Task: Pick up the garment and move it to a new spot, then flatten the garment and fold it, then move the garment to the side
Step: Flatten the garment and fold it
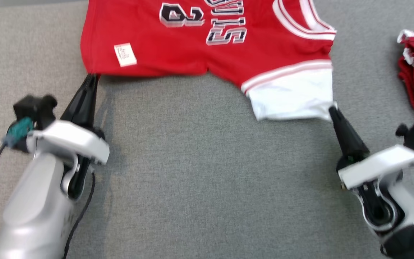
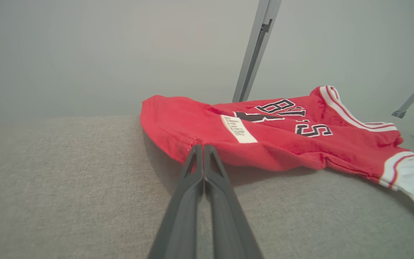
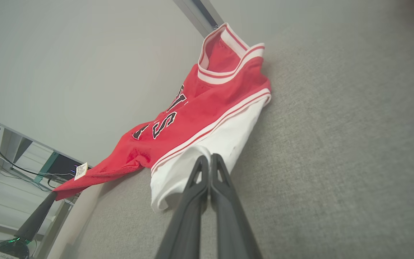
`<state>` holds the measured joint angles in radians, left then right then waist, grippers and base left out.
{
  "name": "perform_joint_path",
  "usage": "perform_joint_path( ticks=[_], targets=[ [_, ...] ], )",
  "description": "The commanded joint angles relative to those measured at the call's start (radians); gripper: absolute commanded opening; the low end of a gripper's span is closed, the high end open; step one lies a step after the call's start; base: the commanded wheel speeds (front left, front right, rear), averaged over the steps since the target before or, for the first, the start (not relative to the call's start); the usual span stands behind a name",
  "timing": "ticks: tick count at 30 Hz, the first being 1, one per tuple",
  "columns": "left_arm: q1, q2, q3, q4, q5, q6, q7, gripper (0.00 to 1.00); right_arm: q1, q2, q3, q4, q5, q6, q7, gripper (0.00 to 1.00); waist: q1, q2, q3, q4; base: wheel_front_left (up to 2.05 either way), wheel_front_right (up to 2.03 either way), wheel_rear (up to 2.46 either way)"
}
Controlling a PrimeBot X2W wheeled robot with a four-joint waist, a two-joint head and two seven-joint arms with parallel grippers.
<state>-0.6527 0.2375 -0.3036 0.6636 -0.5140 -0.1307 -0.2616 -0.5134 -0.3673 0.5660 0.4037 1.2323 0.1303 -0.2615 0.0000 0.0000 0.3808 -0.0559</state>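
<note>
Tabletop (image 1: 199, 172) in grey weave under red jersey (image 1: 178, 54), pale wall (image 2: 84, 54) behind

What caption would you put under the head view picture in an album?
Left gripper and right gripper pinch a red jersey by hem corner and white sleeve, over a grey surface.
</note>
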Motion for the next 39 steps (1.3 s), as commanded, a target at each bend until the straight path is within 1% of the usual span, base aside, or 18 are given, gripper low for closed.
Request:
perform_joint_path(
  ticks=[1,4,8,9,10,13,16,20,22,27,29,33,36,39],
  targets=[
    [0.072,0.018,0.025,-0.051,0.029,0.001,-0.003,0.00,0.071,-0.022,-0.019,-0.061,-0.013,0.001,-0.005,0.00,0.0000,0.0000,-0.041,-0.015,0.00,0.00,0.00],
    [0.186,0.038,0.062,-0.157,0.069,0.012,-0.003,0.00,0.198,-0.048,-0.048,-0.167,-0.022,0.001,-0.005,0.00,0.0000,0.0000,-0.080,-0.024,0.00,0.00,0.00],
    [0.340,0.061,0.089,-0.296,0.102,0.042,-0.003,0.00,0.357,-0.091,-0.083,-0.289,-0.039,0.001,-0.005,0.00,0.0000,0.0000,-0.136,-0.021,0.00,0.00,0.00],
    [0.340,0.061,0.089,-0.296,0.102,0.042,-0.003,0.00,0.357,-0.091,-0.083,-0.289,-0.039,0.001,-0.005,0.00,0.0000,0.0000,-0.136,-0.021,0.00,0.00,0.00],
    [0.375,0.064,0.093,-0.330,0.105,0.052,-0.003,0.00,0.400,-0.100,-0.088,-0.311,-0.038,0.001,-0.005,0.00,0.0000,0.0000,-0.148,-0.019,0.00,0.00,0.00],
    [0.487,0.076,0.105,-0.442,0.101,0.092,0.015,0.00,0.508,-0.133,-0.104,-0.384,-0.050,0.001,0.003,0.00,0.0000,0.0000,-0.182,-0.017,0.00,0.00,0.00],
    [0.593,0.087,0.120,-0.565,0.093,0.141,0.059,0.00,0.613,-0.159,-0.136,-0.428,-0.075,0.001,0.031,0.00,0.0000,0.0000,-0.214,-0.018,0.00,0.00,0.00],
    [0.735,0.090,0.130,-0.723,0.084,0.211,0.139,0.00,0.746,-0.173,-0.201,-0.474,-0.100,0.001,0.106,0.00,0.0000,0.0000,-0.261,-0.019,0.00,0.00,0.00],
    [0.799,0.093,0.135,-0.789,0.082,0.244,0.181,0.00,0.809,-0.173,-0.249,-0.488,-0.122,0.001,0.152,0.00,0.0000,0.0000,-0.283,-0.017,0.00,0.00,0.00],
    [0.922,0.101,0.135,-0.919,0.082,0.313,0.280,0.00,0.933,-0.137,-0.384,-0.552,-0.178,0.001,0.268,0.00,0.0000,0.0000,-0.315,-0.009,0.00,0.00,0.00],
    [0.952,0.106,0.127,-0.958,0.083,0.326,0.315,0.00,0.954,-0.109,-0.423,-0.582,-0.208,0.001,0.314,0.00,0.0000,0.0000,-0.317,-0.005,0.00,0.00,0.00],
    [0.970,0.114,0.118,-1.000,0.086,0.339,0.354,0.00,0.966,-0.037,-0.487,-0.625,-0.264,0.001,0.395,0.00,0.0000,0.0000,-0.310,0.004,0.00,0.00,0.00],
    [0.948,0.121,0.113,-1.001,0.084,0.333,0.373,0.00,0.941,0.008,-0.518,-0.644,-0.299,0.001,0.447,0.00,0.0000,0.0000,-0.295,0.008,0.00,0.00,0.00],
    [0.925,0.131,0.108,-0.988,0.078,0.322,0.394,0.00,0.899,0.038,-0.527,-0.657,-0.331,0.001,0.481,0.00,0.0000,0.0000,-0.275,0.007,0.00,0.00,0.00]
  ],
)
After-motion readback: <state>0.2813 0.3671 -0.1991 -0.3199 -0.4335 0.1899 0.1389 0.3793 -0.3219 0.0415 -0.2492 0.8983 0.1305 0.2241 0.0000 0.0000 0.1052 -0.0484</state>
